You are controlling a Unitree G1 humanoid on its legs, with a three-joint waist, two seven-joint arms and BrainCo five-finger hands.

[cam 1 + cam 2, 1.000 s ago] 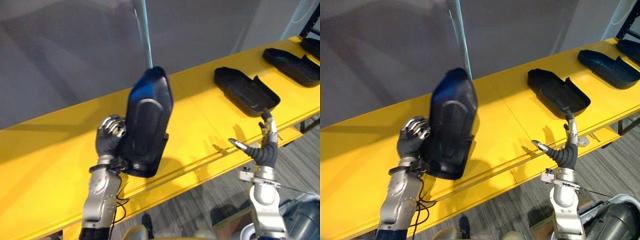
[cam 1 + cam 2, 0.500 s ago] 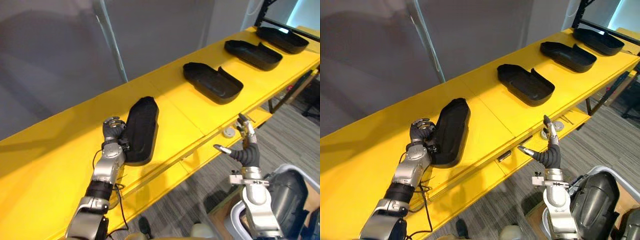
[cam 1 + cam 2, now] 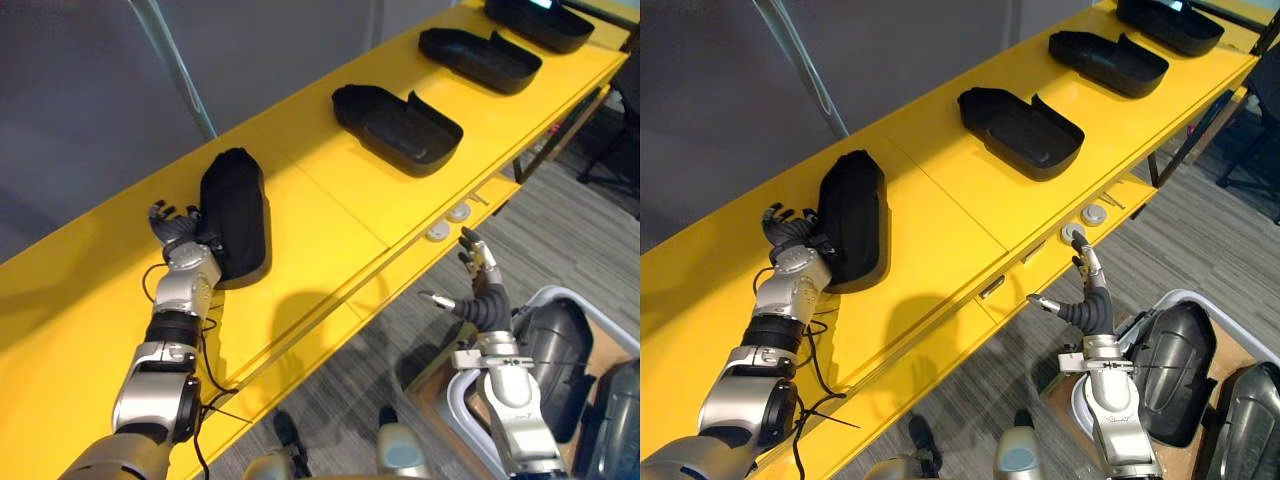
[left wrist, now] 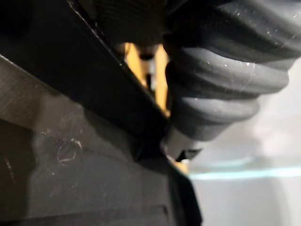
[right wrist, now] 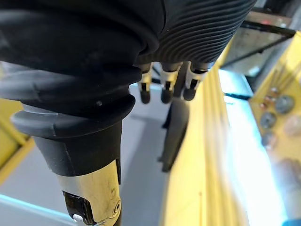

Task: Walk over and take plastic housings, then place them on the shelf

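Left hand [image 3: 180, 228]: lies open on the yellow shelf [image 3: 330, 210], fingers splayed and gripping nothing, palm side close against the near left edge of a black plastic housing [image 3: 235, 212]. Cannot tell whether the thumb reaches under that edge.

Housing at the hand: rests flat on the shelf, hollow side up, long axis running away from the robot.

Farther right along the shelf, well apart and hollow side up: a second housing [image 3: 398, 122], a third housing [image 3: 480, 58], a fourth housing [image 3: 540, 18] at the far end.

On the shelf's lower front ledge: two small round discs [image 3: 437, 231].

Right hand [image 3: 478, 292]: hangs open and empty below the shelf's front edge, fingers straight up, thumb out sideways, over grey carpet [image 3: 330, 395].

Lower right, beside the right arm: two spare housings [image 3: 1175, 372].
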